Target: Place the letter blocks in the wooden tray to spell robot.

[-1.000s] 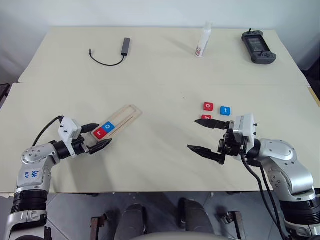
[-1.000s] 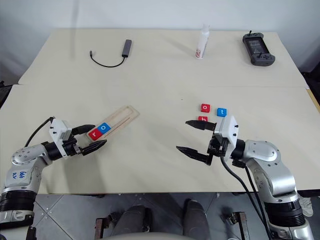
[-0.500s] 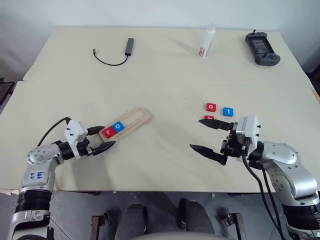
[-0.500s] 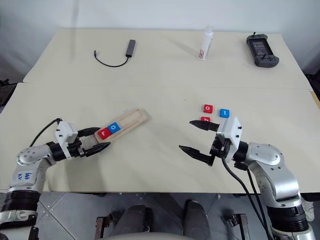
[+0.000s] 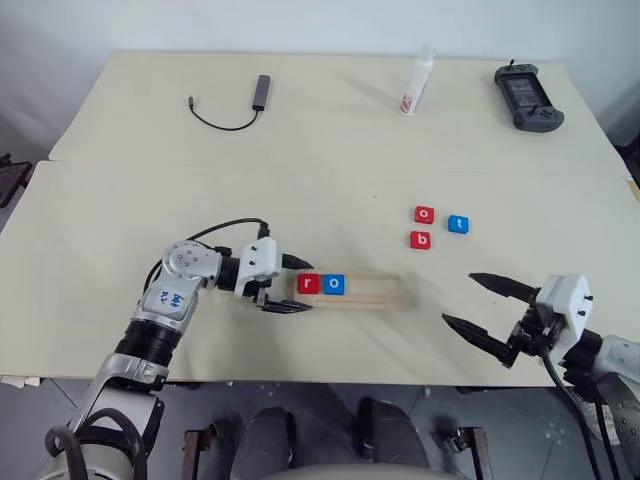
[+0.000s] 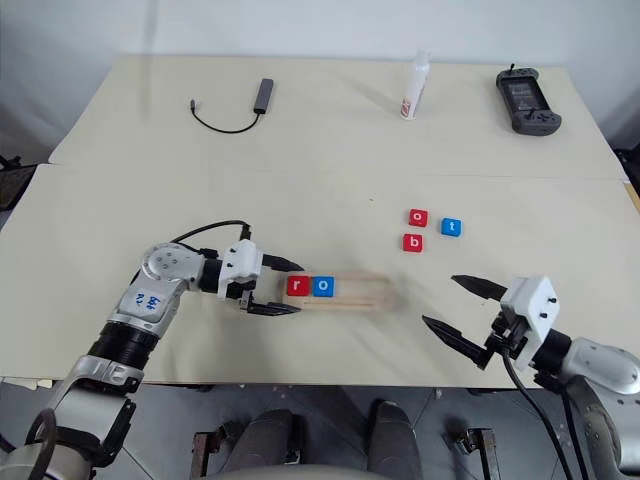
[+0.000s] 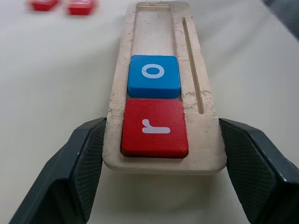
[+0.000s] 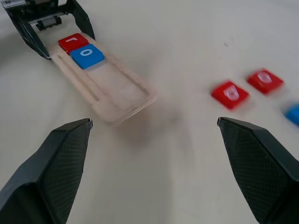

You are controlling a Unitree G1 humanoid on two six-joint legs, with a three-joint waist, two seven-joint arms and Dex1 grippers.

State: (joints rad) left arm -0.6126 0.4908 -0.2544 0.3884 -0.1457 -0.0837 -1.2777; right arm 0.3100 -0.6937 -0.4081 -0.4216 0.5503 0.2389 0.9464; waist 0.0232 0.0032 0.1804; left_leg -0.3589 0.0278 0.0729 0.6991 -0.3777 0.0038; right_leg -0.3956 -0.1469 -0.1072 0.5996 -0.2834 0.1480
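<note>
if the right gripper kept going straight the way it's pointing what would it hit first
Probably the free end of the wooden tray: the open right gripper points across bare table toward it. The red blocks lie off to one side.

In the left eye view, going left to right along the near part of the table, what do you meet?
left gripper → red r block → blue o block → bare end of the wooden tray → red b block → blue t block → right gripper
</note>
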